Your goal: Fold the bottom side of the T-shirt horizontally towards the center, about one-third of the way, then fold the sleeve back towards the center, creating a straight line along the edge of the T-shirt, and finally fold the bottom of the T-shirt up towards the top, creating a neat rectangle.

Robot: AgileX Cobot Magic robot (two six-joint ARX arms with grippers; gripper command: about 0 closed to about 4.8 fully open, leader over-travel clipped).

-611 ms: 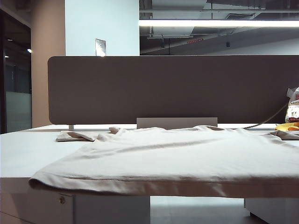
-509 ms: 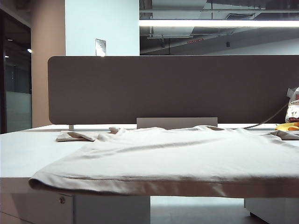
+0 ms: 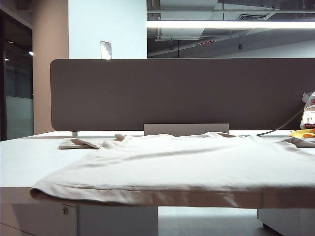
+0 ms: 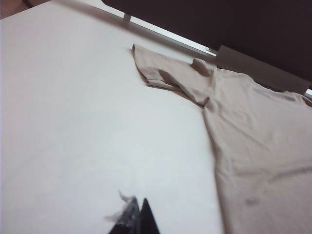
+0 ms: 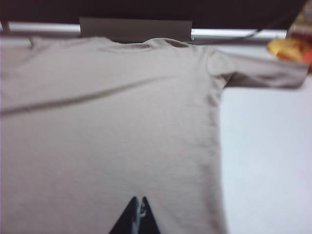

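Nothing on the table has moved since the earlier frames. In the exterior view the T-shirt [image 3: 187,164] lies spread flat on the white table [image 3: 29,157], collar toward the dark partition [image 3: 182,93] at twelve o'clock. The bottom of the T-shirt [image 3: 162,192] hangs over the near table edge at six o'clock. A yellow-and-white packet [image 3: 308,120] sits at three o'clock. Neither arm shows here.

In the left wrist view the left gripper [image 4: 135,219] hovers over bare table just beside the shirt's side edge, its fingers pressed together, holding nothing.

In the right wrist view the right gripper [image 5: 138,219] hangs above the shirt's body, jaws together and empty.
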